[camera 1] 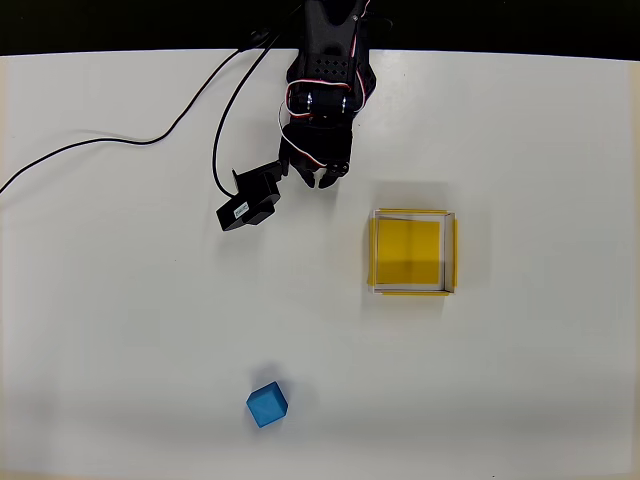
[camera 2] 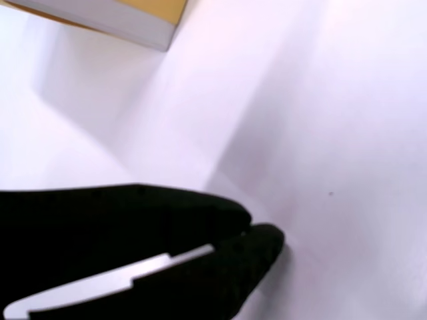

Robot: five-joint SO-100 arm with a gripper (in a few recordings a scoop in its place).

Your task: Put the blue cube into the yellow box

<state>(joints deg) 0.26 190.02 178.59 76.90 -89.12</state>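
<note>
- On the white table (camera 1: 120,330), in the overhead view, the black arm (camera 1: 325,60) enters from the top edge and points down the picture.
- The gripper (camera 1: 322,180) sits below the arm's servo block, above and to the left of the yellow box (camera 1: 411,289), and apart from it.
- In the wrist view the gripper (camera 2: 250,233) shows as two dark fingers (camera 2: 133,220) lying along the bottom left of the picture; the tips meet with no visible gap, so the pincer is clenched and grasps nothing.
- A black camera module (camera 1: 250,203) hangs off the arm to the left of the gripper in the overhead view.
- Black cables (camera 1: 150,140) run from the arm across the upper left of the table.
- The yellow box stands right of centre in the overhead view, open side up, with a yellow floor and pale rims; its floor is bare.
- In the wrist view a corner of the yellow box (camera 2: 127,17) shows at the top left edge, with a pale wall and a yellow top, well apart from the fingertips.
- The blue cube (camera 1: 267,404) rests on the table near the bottom edge of the overhead view, slightly left of centre, turned at an angle to the table edges.
- The blue cube is well apart from both the gripper and the yellow box; it lies below and to the left of the box.
</note>
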